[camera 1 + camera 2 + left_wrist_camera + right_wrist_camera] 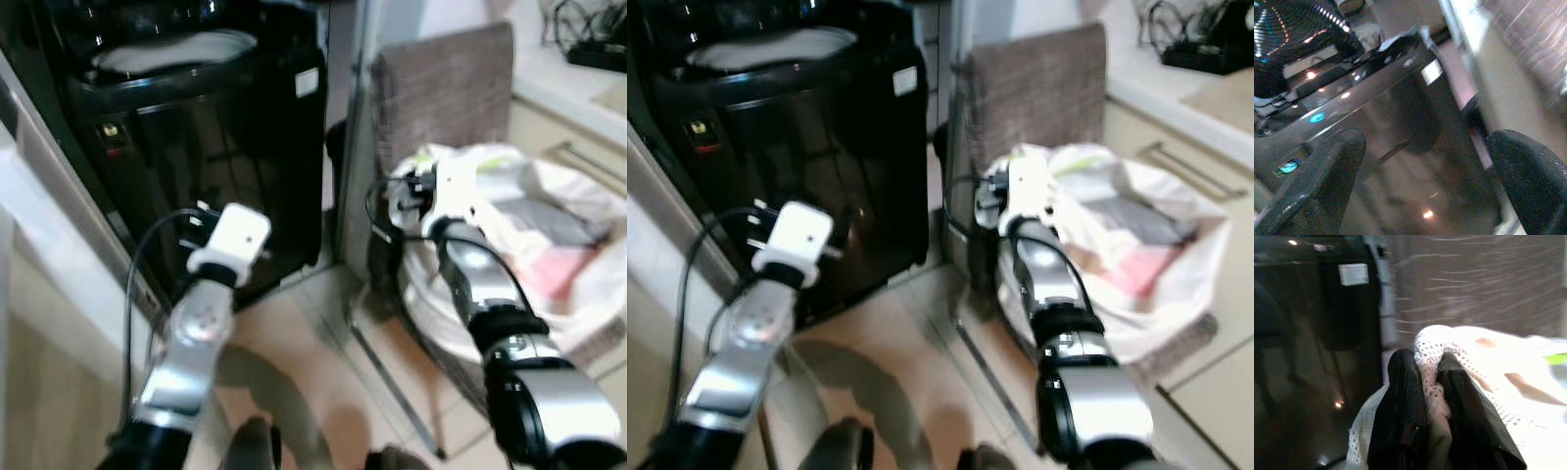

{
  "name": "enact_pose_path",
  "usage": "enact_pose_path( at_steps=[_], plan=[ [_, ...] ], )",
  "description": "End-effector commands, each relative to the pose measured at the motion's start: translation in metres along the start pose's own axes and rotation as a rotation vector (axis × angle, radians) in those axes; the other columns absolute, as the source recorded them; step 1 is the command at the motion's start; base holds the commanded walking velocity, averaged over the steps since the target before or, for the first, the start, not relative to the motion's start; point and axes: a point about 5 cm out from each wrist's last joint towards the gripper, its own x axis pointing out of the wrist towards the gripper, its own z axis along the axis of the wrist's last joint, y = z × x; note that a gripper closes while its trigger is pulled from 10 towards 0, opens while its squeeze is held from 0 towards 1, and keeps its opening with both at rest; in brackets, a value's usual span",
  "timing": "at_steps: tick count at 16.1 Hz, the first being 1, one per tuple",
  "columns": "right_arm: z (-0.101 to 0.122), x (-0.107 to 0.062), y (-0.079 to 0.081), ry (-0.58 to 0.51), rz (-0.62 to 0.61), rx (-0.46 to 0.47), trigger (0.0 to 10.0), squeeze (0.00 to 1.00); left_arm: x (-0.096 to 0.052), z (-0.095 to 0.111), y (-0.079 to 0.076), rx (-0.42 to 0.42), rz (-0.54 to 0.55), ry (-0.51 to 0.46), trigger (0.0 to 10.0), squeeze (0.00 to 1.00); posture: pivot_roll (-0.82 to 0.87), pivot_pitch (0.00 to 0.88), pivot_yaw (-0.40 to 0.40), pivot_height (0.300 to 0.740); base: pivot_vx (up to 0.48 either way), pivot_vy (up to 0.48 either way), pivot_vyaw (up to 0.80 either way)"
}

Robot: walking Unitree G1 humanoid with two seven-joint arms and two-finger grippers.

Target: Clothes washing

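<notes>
A black top-loading washing machine stands at the back left, its lid up and a pale drum rim showing on top. A white mesh laundry bag sits on a chair at the right, holding grey and pink clothes. My right gripper is shut on a bunched fold of the bag's mesh rim at the bag's left side. My left gripper is open and holds nothing; it hovers in front of the machine's glossy front panel.
The chair has a brown woven backrest rising behind the bag. A pale counter with cables on it runs along the right, with a cabinet handle below. A light wall panel flanks the machine on the left. Tiled floor lies between my arms.
</notes>
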Motion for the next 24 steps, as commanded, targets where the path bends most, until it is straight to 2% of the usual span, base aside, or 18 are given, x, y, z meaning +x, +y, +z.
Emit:
enact_pose_path(
  at_steps=[1,2,3,6,8,9,10,11,12,14,16,17,18,21,23,24],
  plan=[
    [0.024,0.007,0.001,-0.087,0.006,-0.029,0.0,0.00,0.002,0.003,0.009,0.006,0.050,-0.010,10.0,0.00,0.04,0.019,0.011,0.740,0.469,0.000,0.44],
    [0.054,0.014,0.001,-0.174,0.019,-0.058,0.0,0.00,0.002,0.004,0.010,0.004,0.051,-0.026,10.0,0.00,0.04,0.017,0.011,0.740,0.000,0.000,0.43],
    [0.089,0.020,-0.001,-0.278,0.029,-0.124,0.0,0.00,0.002,0.004,0.011,0.001,0.056,-0.028,10.0,0.00,0.04,0.011,0.011,0.740,0.000,0.000,0.43],
    [0.182,0.025,0.003,-0.536,0.063,-0.263,0.0,0.00,0.005,0.004,0.014,-0.019,0.071,-0.026,10.0,0.00,0.04,0.002,0.009,0.740,0.000,0.000,0.43],
    [0.208,0.024,0.010,-0.597,0.089,-0.289,0.0,0.00,0.007,0.004,0.014,-0.037,0.074,-0.030,10.0,0.00,0.04,0.002,0.008,0.740,0.000,0.000,0.43],
    [0.226,0.024,0.019,-0.636,0.114,-0.315,0.0,0.00,0.007,0.005,0.012,-0.036,0.074,-0.033,10.0,0.00,0.05,0.000,0.001,0.740,0.000,0.000,0.45],
    [0.235,0.024,0.026,-0.647,0.125,-0.334,0.0,0.00,0.007,0.005,0.012,-0.030,0.074,-0.032,10.0,0.00,0.05,0.000,-0.002,0.740,0.000,0.000,0.47],
    [0.236,0.025,0.026,-0.640,0.119,-0.346,9.2,0.00,0.007,0.005,0.011,-0.028,0.077,-0.031,10.0,0.00,0.05,0.001,-0.008,0.740,0.000,0.000,0.00],
    [0.226,0.028,0.024,-0.608,0.101,-0.351,10.0,0.00,0.006,0.004,0.013,-0.030,0.085,-0.029,10.0,0.00,0.06,0.002,-0.014,0.740,0.000,0.000,0.00],
    [0.180,0.036,0.016,-0.450,0.057,-0.292,10.0,0.00,0.004,0.000,0.018,-0.027,0.130,-0.007,10.0,0.00,0.07,0.010,-0.025,0.740,0.000,0.000,0.00],
    [0.114,0.035,0.015,-0.272,0.071,-0.152,10.0,0.00,0.003,-0.006,0.026,-0.057,0.201,0.037,10.0,0.00,0.07,0.014,-0.030,0.740,0.000,0.000,0.00],
    [0.096,0.032,0.018,-0.233,0.083,-0.099,10.0,0.00,0.003,-0.007,0.028,-0.055,0.219,0.045,10.0,0.00,0.07,0.014,-0.030,0.740,0.000,0.000,0.00],
    [0.050,0.022,0.022,-0.133,0.096,-0.101,10.0,0.00,0.002,-0.008,0.031,-0.028,0.240,0.050,10.0,0.00,0.07,0.014,-0.030,0.740,0.000,0.000,0.60],
    [-0.009,-0.002,0.020,-0.009,0.108,-0.055,10.0,0.00,0.003,-0.013,0.035,-0.015,0.271,0.078,10.0,0.00,0.04,0.014,-0.024,0.740,0.000,0.000,0.58],
    [-0.026,-0.013,0.015,0.024,0.128,-0.032,10.0,0.00,0.006,-0.016,0.039,0.011,0.303,0.102,10.0,0.00,0.03,0.014,-0.022,0.740,0.000,0.000,0.53],
    [-0.030,-0.018,0.014,0.017,0.151,-0.039,10.0,0.00,0.007,-0.017,0.036,-0.001,0.292,0.110,10.0,0.00,0.02,0.014,-0.022,0.740,0.000,0.000,0.49]
  ],
)
